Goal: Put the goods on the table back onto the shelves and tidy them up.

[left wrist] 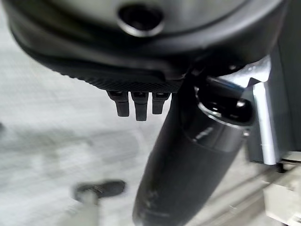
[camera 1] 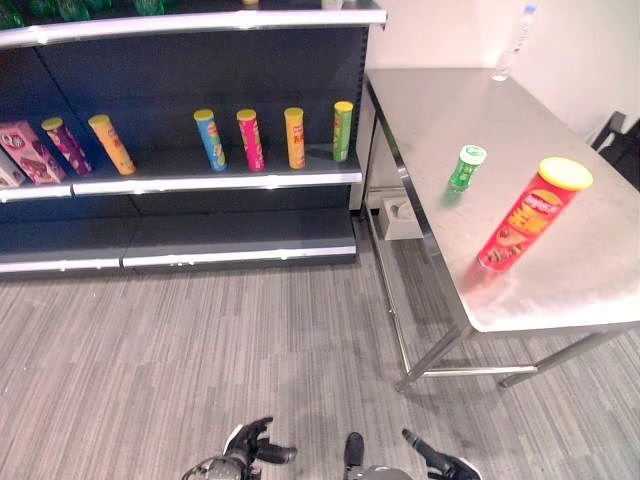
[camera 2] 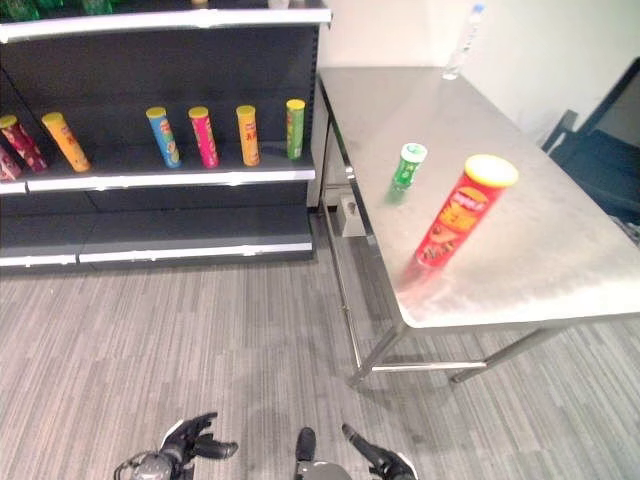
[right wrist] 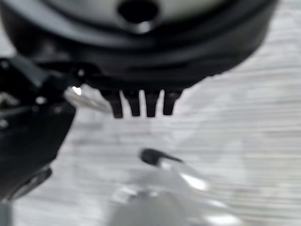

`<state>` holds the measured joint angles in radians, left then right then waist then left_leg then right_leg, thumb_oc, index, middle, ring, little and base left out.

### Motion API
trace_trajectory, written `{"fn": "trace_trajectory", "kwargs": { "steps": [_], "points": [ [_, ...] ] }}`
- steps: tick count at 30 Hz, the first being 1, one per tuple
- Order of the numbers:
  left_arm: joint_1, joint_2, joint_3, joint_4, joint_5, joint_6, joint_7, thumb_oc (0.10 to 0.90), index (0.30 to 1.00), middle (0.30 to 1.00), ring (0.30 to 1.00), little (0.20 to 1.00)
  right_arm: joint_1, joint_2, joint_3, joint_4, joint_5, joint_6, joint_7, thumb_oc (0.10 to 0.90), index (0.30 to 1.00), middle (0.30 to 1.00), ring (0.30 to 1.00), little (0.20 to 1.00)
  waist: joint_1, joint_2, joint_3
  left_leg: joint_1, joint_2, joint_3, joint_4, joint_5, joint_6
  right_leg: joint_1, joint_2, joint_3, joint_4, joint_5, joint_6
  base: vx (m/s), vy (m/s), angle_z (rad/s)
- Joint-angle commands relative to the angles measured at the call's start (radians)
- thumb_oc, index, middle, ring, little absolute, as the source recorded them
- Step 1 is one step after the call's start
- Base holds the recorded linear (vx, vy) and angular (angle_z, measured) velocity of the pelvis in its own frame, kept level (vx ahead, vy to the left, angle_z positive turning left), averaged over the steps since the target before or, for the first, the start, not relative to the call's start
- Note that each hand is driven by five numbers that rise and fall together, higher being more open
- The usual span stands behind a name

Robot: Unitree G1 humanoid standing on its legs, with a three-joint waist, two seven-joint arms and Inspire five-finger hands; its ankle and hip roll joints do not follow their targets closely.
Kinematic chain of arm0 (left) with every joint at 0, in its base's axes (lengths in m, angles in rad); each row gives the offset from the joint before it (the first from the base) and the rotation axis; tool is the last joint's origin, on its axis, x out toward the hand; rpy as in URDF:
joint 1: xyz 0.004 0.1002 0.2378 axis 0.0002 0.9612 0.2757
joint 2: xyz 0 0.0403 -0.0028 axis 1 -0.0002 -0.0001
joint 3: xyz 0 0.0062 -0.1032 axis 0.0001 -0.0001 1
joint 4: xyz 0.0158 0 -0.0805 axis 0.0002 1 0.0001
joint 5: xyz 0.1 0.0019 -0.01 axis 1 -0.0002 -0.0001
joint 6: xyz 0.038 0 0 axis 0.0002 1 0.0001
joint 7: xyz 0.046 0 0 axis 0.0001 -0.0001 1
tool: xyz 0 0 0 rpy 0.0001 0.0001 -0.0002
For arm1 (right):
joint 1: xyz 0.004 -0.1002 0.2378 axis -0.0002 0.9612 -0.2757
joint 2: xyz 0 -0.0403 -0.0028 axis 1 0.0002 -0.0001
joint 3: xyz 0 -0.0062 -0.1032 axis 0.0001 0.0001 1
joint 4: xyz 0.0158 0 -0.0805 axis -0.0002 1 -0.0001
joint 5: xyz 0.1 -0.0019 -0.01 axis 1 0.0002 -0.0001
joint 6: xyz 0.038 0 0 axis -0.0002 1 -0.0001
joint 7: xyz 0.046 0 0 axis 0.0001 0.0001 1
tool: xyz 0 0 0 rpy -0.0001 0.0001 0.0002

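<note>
A tall red chip can with a yellow lid [camera 1: 530, 215] stands on the steel table [camera 1: 600, 275] near its front. Behind it, closer to the table's left edge, is a small green can with a white lid [camera 1: 465, 167]. Both hands hang low over the floor, far from the table. My left hand [camera 1: 245, 445] is open and empty, its fingers [left wrist: 136, 106] straight. So is my right hand [camera 1: 440, 462], whose fingers [right wrist: 141, 103] point down. The dark shelf [camera 1: 200, 183] stands left of the table.
The middle shelf board holds upright cans: blue [camera 1: 210, 140], pink [camera 1: 250, 140], orange [camera 1: 294, 138], green [camera 1: 342, 131], and more further left beside a pink box [camera 1: 30, 152]. A clear bottle [camera 1: 512, 45] stands at the table's far end. A grey box [camera 1: 400, 217] lies under the table.
</note>
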<state>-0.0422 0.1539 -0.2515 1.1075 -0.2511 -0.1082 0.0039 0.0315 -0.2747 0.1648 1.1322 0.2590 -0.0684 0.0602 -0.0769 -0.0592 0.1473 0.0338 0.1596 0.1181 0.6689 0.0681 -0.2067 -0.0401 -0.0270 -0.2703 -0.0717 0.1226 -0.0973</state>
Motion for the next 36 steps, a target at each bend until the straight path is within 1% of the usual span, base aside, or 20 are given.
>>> {"fn": "trace_trajectory", "kwargs": {
  "steps": [1, 2, 3, 4, 5, 6, 10, 11, 16, 19, 22, 24, 28, 30, 31, 32, 33, 34, 35, 36],
  "points": [
    [-0.044, 0.068, -0.003, -0.076, -0.063, -0.037, 0.001, 0.8, 0.9, 0.9, 0.9, 0.9, -0.017, -0.044, 0.05, 0.033, 0.039, -0.017, -0.01, 0.8, 0.9, 0.9, 0.9, 0.9, 0.009, -0.025, 0.047, -0.067, 0.008, 0.113, -0.037, -0.006, 0.085, 0.086, -0.05, 0.023, -0.016, -0.089, 0.179, 0.22, -0.021, -0.41],
    [-0.041, 0.06, -0.004, -0.072, -0.067, -0.039, 0.001, 0.8, 0.9, 0.9, 0.9, 0.9, -0.015, -0.036, 0.055, 0.038, 0.038, -0.015, -0.01, 0.8, 0.9, 0.9, 0.9, 0.9, 0.022, -0.024, 0.049, -0.097, 0.013, 0.13, -0.132, -0.022, 0.09, 0.108, -0.049, 0.035, -0.016, -0.102, 0.186, 0.22, -0.021, -0.45],
    [-0.041, 0.06, -0.004, -0.072, -0.067, -0.039, 0.001, 0.8, 0.9, 0.9, 0.9, 0.9, -0.015, -0.036, 0.055, 0.038, 0.038, -0.015, -0.01, 0.8, 0.9, 0.9, 0.9, 0.9, 0.023, -0.026, 0.048, -0.096, 0.01, 0.132, -0.137, -0.018, 0.091, 0.107, -0.052, 0.036, -0.016, -0.102, 0.187, 0.22, 0.026, -0.24],
    [-0.04, 0.058, -0.003, -0.075, -0.067, -0.039, 0.004, 0.8, 0.9, 0.9, 0.9, 0.9, -0.014, -0.035, 0.062, 0.04, 0.029, -0.013, -0.01, 0.8, 0.9, 0.9, 0.9, 0.9, 0.029, -0.025, 0.048, -0.093, 0.006, 0.14, -0.235, -0.03, 0.099, 0.111, -0.054, 0.044, -0.016, -0.109, 0.192, 0.19, 0.107, -0.22],
    [-0.035, 0.057, -0.002, -0.084, -0.067, -0.04, 0.012, 0.8, 0.9, 0.9, 0.9, 0.9, -0.023, -0.035, 0.076, 0.037, 0.008, -0.014, -0.014, 0.8, 0.9, 0.9, 0.9, 0.9, 0.047, -0.011, 0.047, -0.086, -0.018, 0.105, -0.411, -0.041, 0.105, 0.123, -0.048, 0.057, -0.016, -0.123, 0.205, 0.24, 0.157, -0.28],
    [-0.038, 0.054, -0.003, -0.075, -0.063, -0.041, 0.015, 0.8, 0.9, 0.9, 0.9, 0.9, -0.032, -0.034, 0.084, 0.044, -0.004, -0.014, -0.02, 0.8, 0.9, 0.9, 0.9, 0.9, 0.054, -0.001, 0.045, -0.077, -0.034, 0.073, -0.513, -0.04, 0.099, 0.126, -0.045, 0.064, -0.016, -0.135, 0.212, 0.17, 0.131, -0.47],
    [-0.041, 0.047, -0.006, -0.044, -0.059, -0.044, 0.019, 0.8, 0.9, 0.9, 0.9, 0.9, -0.035, -0.025, 0.082, 0.056, -0.009, -0.02, -0.028, 0.8, 0.9, 0.9, 0.9, 0.9, 0.053, 0.019, 0.031, -0.025, -0.053, 0.011, -0.634, -0.047, 0.099, 0.126, -0.034, 0.077, -0.016, -0.147, 0.214, 0.11, 0.1, -0.57],
    [-0.042, 0.039, -0.002, 0.012, -0.054, -0.043, 0.02, 0.8, 0.9, 0.9, 0.9, 0.9, -0.009, -0.003, 0.038, 0.095, 0.027, -0.023, -0.04, 0.8, 0.9, 0.9, 0.9, 0.9, 0.022, 0.039, -0.001, 0.046, -0.062, 0.026, -0.734, -0.039, 0.102, 0.122, -0.035, 0.098, -0.016, -0.143, 0.217, 0.15, 0.137, -0.78],
    [-0.053, 0.046, 0.008, 0.037, -0.047, -0.04, 0.017, 0.8, 0.9, 0.9, 0.9, 0.9, 0.02, 0.003, -0.029, 0.182, 0.049, -0.013, -0.052, 0.8, 0.9, 0.9, 0.9, 0.9, -0.01, 0.047, -0.016, 0.064, -0.07, 0.07, -0.756, -0.055, 0.113, 0.098, -0.049, 0.133, -0.016, -0.127, 0.23, 0.07, 0.16, -0.25],
    [-0.061, 0.061, 0.018, 0.059, -0.04, -0.042, 0.009, 0.8, 0.9, 0.9, 0.9, 0.9, 0.055, -0.023, -0.1, 0.226, 0.075, -0.012, -0.053, 0.8, 0.9, 0.9, 0.9, 0.9, -0.03, 0.04, -0.019, 0.065, -0.082, 0.104, -0.756, -0.073, 0.124, 0.08, -0.058, 0.16, -0.016, -0.112, 0.245, 0.0, 0.123, -0.3],
    [-0.071, 0.084, 0.032, 0.071, -0.029, -0.043, 0.003, 0.8, 0.9, 0.9, 0.9, 0.9, 0.084, -0.106, -0.221, 0.269, 0.12, -0.011, -0.061, 0.8, 0.9, 0.9, 0.9, 0.9, -0.053, 0.028, -0.018, 0.063, -0.093, 0.133, -0.756, -0.089, 0.135, 0.054, -0.07, 0.19, -0.016, -0.091, 0.264, -0.02, 0.114, -0.3],
    [-0.088, 0.098, 0.035, 0.067, -0.024, -0.048, -0.001, 0.8, 0.9, 0.9, 0.9, 0.9, 0.095, -0.237, -0.371, 0.291, 0.196, -0.017, -0.077, 0.8, 0.9, 0.9, 0.9, 0.9, -0.07, 0.02, -0.013, 0.062, -0.102, 0.151, -0.756, -0.1, 0.143, 0.04, -0.083, 0.207, -0.016, -0.076, 0.283, -0.03, 0.132, -0.52],
    [-0.095, 0.107, 0.034, 0.058, 0.014, -0.051, -0.019, 0.8, 0.9, 0.9, 0.9, 0.9, 0.168, -0.502, -0.636, 0.209, 0.223, -0.039, -0.122, 0.8, 0.9, 0.9, 0.9, 0.9, -0.104, 0.009, -0.021, 0.06, -0.12, 0.165, -0.756, -0.115, 0.148, 0.023, -0.106, 0.215, -0.016, -0.059, 0.311, -0.02, 0.132, -0.24],
    [-0.087, 0.106, 0.035, 0.055, 0.042, -0.052, -0.018, 0.8, 0.9, 0.9, 0.9, 0.9, 0.212, -0.628, -0.771, -0.049, 0.17, -0.068, -0.179, 0.8, 0.9, 0.9, 0.9, 0.9, -0.125, 0.008, -0.024, 0.065, -0.126, 0.17, -0.756, -0.125, 0.15, 0.021, -0.114, 0.219, -0.016, -0.054, 0.322, -0.02, 0.114, -0.16],
    [-0.085, 0.104, 0.028, 0.061, 0.046, -0.051, -0.015, 0.8, 0.9, 0.9, 0.9, 0.9, 0.211, -0.709, -0.835, -0.301, 0.145, -0.108, -0.214, 0.8, 0.9, 0.9, 0.9, 0.9, -0.13, 0.004, -0.03, 0.067, -0.128, 0.18, -0.756, -0.125, 0.152, 0.012, -0.118, 0.225, -0.016, -0.043, 0.326, -0.03, 0.094, -0.12],
    [-0.08, 0.107, 0.029, 0.063, 0.045, -0.049, -0.016, 0.8, 0.9, 0.9, 0.9, 0.9, 0.191, -0.765, -0.849, -0.431, 0.137, -0.134, -0.219, 0.8, 0.9, 0.9, 0.9, 0.9, -0.133, 0.0, -0.031, 0.074, -0.129, 0.186, -0.756, -0.131, 0.153, 0.014, -0.118, 0.229, -0.016, -0.043, 0.328, -0.03, 0.052, -0.18],
    [-0.081, 0.106, 0.029, 0.063, 0.045, -0.048, -0.016, 0.8, 0.9, 0.9, 0.9, 0.9, 0.192, -0.763, -0.85, -0.435, 0.135, -0.132, -0.221, 0.8, 0.9, 0.9, 0.9, 0.9, -0.132, 0.0, -0.032, 0.071, -0.13, 0.187, -0.756, -0.127, 0.153, 0.01, -0.118, 0.23, -0.016, -0.04, 0.327, -0.01, 0.022, -0.22],
    [-0.075, 0.107, 0.028, 0.06, 0.043, -0.049, -0.016, 0.8, 0.9, 0.9, 0.9, 0.9, 0.173, -0.786, -0.845, -0.548, 0.135, -0.158, -0.219, 0.8, 0.9, 0.9, 0.9, 0.9, -0.131, -0.003, -0.032, 0.074, -0.13, 0.193, -0.756, -0.129, 0.154, 0.008, -0.118, 0.234, -0.016, -0.037, 0.326, 0.0, 0.012, -0.28],
    [-0.063, 0.109, 0.028, 0.046, 0.043, -0.05, -0.022, 0.8, 0.9, 0.9, 0.9, 0.9, 0.142, -0.827, -0.844, -0.798, 0.16, -0.211, -0.178, 0.8, 0.9, 0.9, 0.9, 0.9, -0.13, -0.007, -0.035, 0.083, -0.13, 0.199, -0.756, -0.134, 0.156, 0.013, -0.117, 0.234, -0.016, -0.039, 0.327, -0.01, 0.011, -0.24],
    [-0.063, 0.11, 0.029, 0.045, 0.043, -0.05, -0.022, 0.8, 0.9, 0.9, 0.9, 0.9, 0.143, -0.826, -0.845, -0.801, 0.159, -0.209, -0.178, 0.8, 0.9, 0.9, 0.9, 0.9, -0.13, -0.008, -0.036, 0.08, -0.13, 0.2, -0.756, -0.13, 0.155, 0.01, -0.117, 0.235, -0.016, -0.036, 0.326, 0.01, 0.002, -0.19]
  ]
}}
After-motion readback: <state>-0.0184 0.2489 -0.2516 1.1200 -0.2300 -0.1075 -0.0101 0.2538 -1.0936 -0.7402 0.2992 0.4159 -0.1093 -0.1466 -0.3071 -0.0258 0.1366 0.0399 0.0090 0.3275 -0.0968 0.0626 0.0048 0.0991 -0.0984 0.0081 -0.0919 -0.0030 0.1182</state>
